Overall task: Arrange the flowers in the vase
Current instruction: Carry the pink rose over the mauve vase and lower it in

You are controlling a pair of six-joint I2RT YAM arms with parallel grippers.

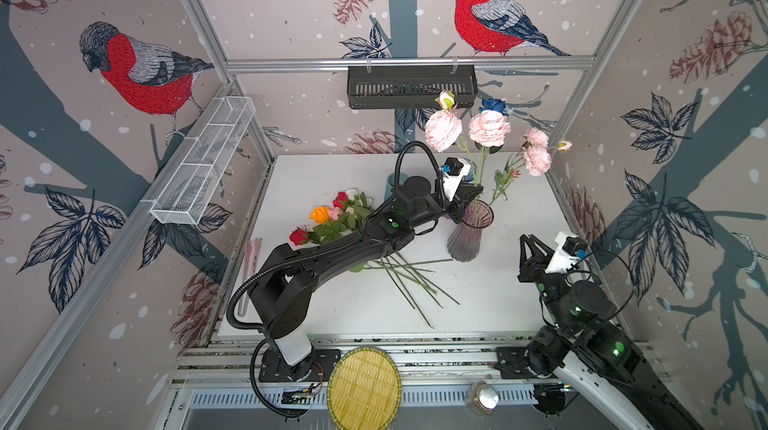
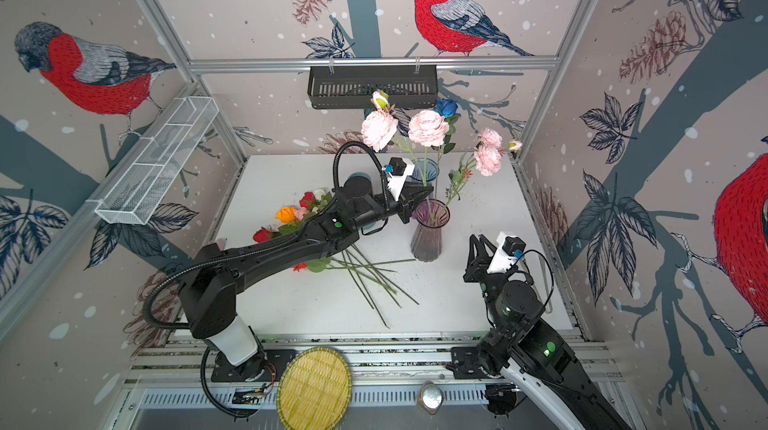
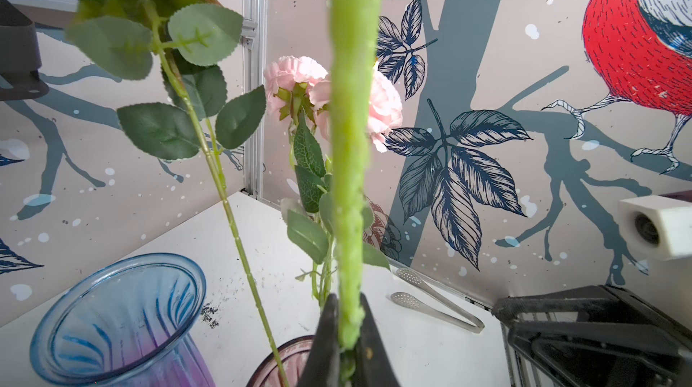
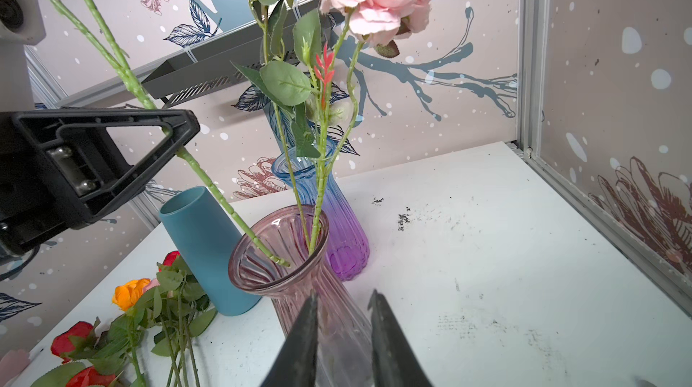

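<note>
Right now my left gripper [image 4: 176, 130] pinches a green stem [image 4: 224, 203], its tip just inside the pink vase [image 4: 279, 250]. My right gripper [image 4: 342, 314] hangs slightly open, empty. If the stem snags the rim, I might tip the vase.

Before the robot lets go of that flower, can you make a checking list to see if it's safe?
1. Left gripper pinching the green stem: ok.
2. Stem's bottom end inside the pink vase mouth: ok.
3. Stem all the way down in the vase: not ok, only the tip is in.
4. Pink vase standing upright on the table: ok.
5. Right gripper open, empty and apart from the vase: ok.
6. More flowers on the table waiting: ok.
</note>
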